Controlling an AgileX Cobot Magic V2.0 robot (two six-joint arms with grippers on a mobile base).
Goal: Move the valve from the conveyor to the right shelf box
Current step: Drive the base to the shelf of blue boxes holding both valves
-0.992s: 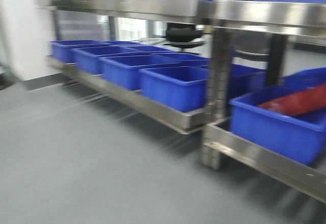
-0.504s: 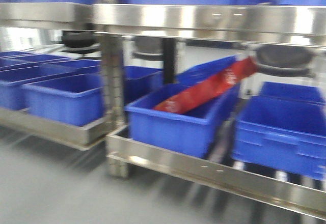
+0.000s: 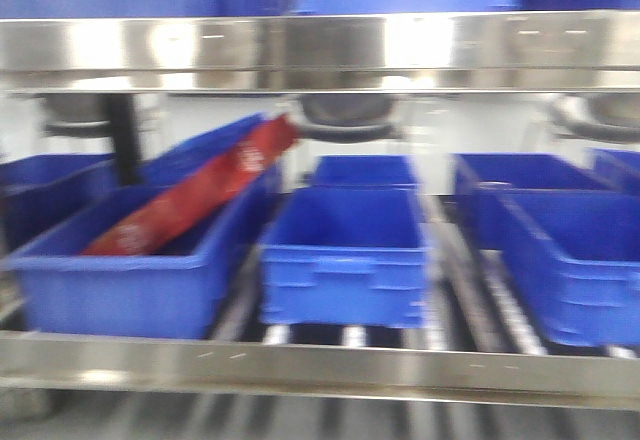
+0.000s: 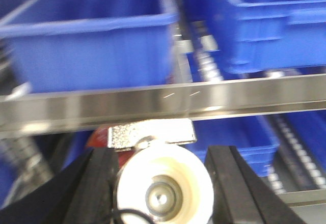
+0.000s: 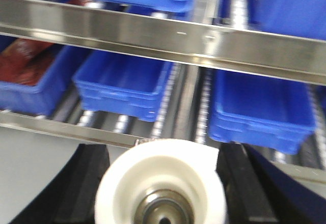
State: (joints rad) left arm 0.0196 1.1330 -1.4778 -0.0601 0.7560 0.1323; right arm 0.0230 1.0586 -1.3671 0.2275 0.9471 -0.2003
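Observation:
In the left wrist view my left gripper (image 4: 160,155) is shut on a valve (image 4: 153,170): a white round end faces the camera, with a silver bracket (image 4: 150,132) and a bit of red behind it. My right gripper (image 5: 163,152) is shut on a second valve (image 5: 160,180), its white round end filling the gap between the black fingers (image 5: 86,183). Blue shelf boxes stand ahead in the front view: a left one (image 3: 120,295), a middle one (image 3: 345,280) and a right one (image 3: 580,280). The conveyor is out of view.
A red packet (image 3: 190,200) lies slanted in the left blue box. A steel front rail (image 3: 320,365) runs across the shelf's lower edge, and an upper steel shelf (image 3: 320,50) carries more blue boxes. Roller tracks show between the boxes (image 5: 165,102).
The front view has swept right along the shelves: the box with the red packet went from the right edge to the left, and more blue boxes came into view.

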